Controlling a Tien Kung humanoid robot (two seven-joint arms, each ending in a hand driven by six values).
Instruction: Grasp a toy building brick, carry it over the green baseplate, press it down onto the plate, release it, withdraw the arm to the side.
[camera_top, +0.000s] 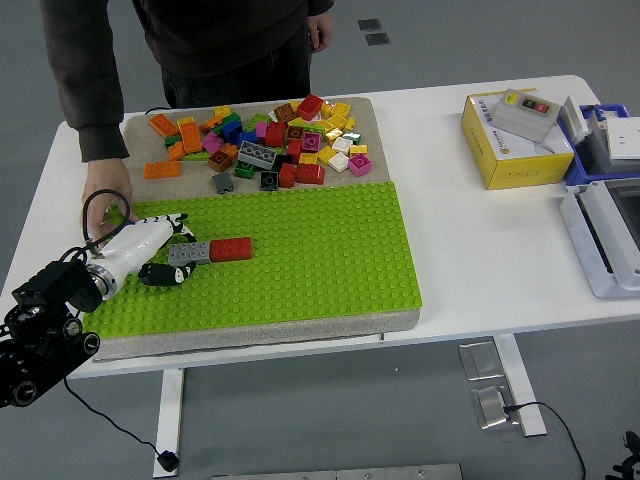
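Left hand (165, 262) pinches the grey brick (188, 252) flat on the green plate (320, 260), butted against the red brick (231, 248); likely pressing studs home.

yellow box (505, 143) print seemingly illegible, nothing readable

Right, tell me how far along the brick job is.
Done: a red brick sits on the green plate. In hand: the left hand has its fingers around a grey brick, down on the plate beside the red one. Left: release, then withdraw.
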